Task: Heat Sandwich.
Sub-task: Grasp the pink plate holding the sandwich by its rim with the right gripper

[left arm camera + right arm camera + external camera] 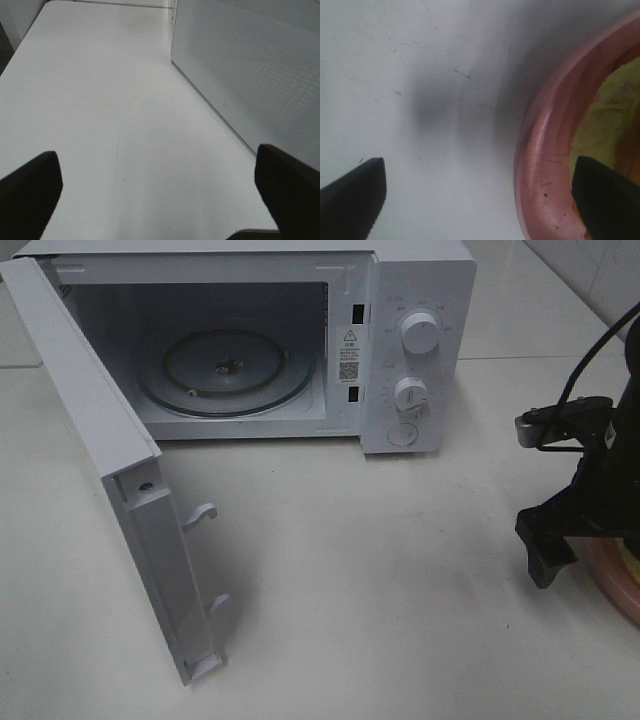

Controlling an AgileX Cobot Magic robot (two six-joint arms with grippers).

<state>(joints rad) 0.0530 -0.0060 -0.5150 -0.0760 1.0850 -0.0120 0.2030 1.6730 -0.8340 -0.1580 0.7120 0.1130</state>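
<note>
Pink plate (545,150) rim sits btwn the jaws of my right gripper (477,175), spread wide, nothing held. Sandwich (605,115) on it, 4 o'clock on table (350,590). Risk: shallow bite, plate tips, sandwich slides. Left gripper (157,165) gaping too, beside door (130,490) at 9. Open table runs to microwave (420,300) at 12.

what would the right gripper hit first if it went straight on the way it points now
Most likely the pink plate: the right gripper points down with open jaws straddling its rim, one over the plate, the other over bare table. Depth is unclear, so that is a guess.
</note>
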